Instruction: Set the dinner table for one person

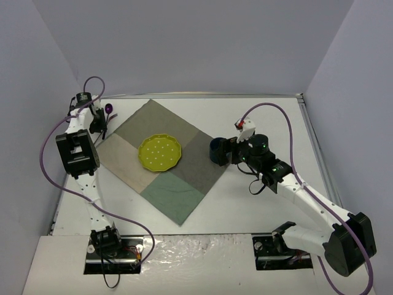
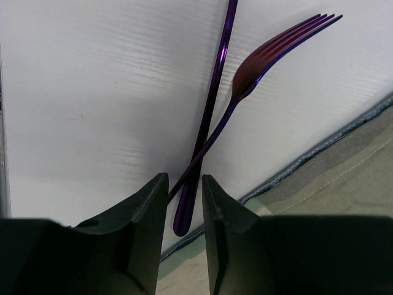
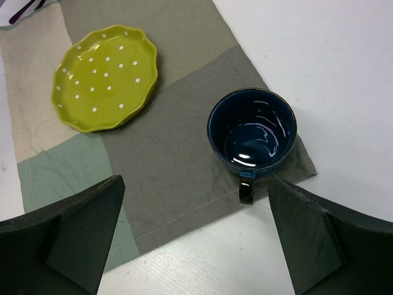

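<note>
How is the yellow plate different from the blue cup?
The plate is yellow-green with white dots; the cup is dark blue. The plate is wide and shallow; the cup is deep, with a handle. The plate sits in the middle of the cloth; the cup sits on its corner. Both are round and empty.

The white table (image 1: 258, 203) carried a patchwork cloth (image 1: 178, 184) laid cornerwise. Just off the cloth's left corner, on bare tabletop, a purple fork (image 2: 258, 67) lay crossed with a second purple utensil (image 2: 212, 98), their handle ends nearest the cloth's edge.
</note>
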Tool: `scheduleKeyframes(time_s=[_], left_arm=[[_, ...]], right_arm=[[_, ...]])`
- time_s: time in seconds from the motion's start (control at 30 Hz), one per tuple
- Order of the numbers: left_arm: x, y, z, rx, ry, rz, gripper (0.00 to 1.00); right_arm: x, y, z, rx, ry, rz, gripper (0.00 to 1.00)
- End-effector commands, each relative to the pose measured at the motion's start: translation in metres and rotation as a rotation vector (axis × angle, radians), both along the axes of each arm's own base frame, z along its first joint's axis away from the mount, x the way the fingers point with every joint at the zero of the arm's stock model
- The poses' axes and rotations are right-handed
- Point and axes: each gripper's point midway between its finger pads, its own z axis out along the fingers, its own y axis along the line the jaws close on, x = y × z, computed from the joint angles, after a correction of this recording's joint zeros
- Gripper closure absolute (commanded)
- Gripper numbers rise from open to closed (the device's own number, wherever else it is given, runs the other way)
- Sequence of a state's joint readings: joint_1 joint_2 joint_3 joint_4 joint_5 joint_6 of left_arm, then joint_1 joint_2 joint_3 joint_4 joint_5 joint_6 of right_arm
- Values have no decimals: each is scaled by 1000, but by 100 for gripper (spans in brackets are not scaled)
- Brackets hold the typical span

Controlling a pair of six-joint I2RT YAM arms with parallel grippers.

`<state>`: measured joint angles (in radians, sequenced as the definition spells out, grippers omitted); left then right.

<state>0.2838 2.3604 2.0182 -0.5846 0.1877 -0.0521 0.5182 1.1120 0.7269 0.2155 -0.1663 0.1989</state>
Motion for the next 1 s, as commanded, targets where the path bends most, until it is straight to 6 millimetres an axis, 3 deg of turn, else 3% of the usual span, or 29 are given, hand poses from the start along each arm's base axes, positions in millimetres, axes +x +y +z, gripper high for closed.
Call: scheduleKeyframes(time_s=[0.0,0.3,0.5,0.83,0.97], left_arm=[[16,5,30,8,-97,-18,80],[15,4,30,9,-104,-20,99],[17,4,36,15,-121,-33,100],[21,6,84,65,-235,-47,100],[25,2,123,75,-334,-67,100]], right_arm=[[6,9,13,45,-49,15,0],[6,11,9,44,-37,25,0],[5,11,8,44,-36,25,0],[3,11,12,51,-45,27,0],[2,10,15,58,-54,23,0]])
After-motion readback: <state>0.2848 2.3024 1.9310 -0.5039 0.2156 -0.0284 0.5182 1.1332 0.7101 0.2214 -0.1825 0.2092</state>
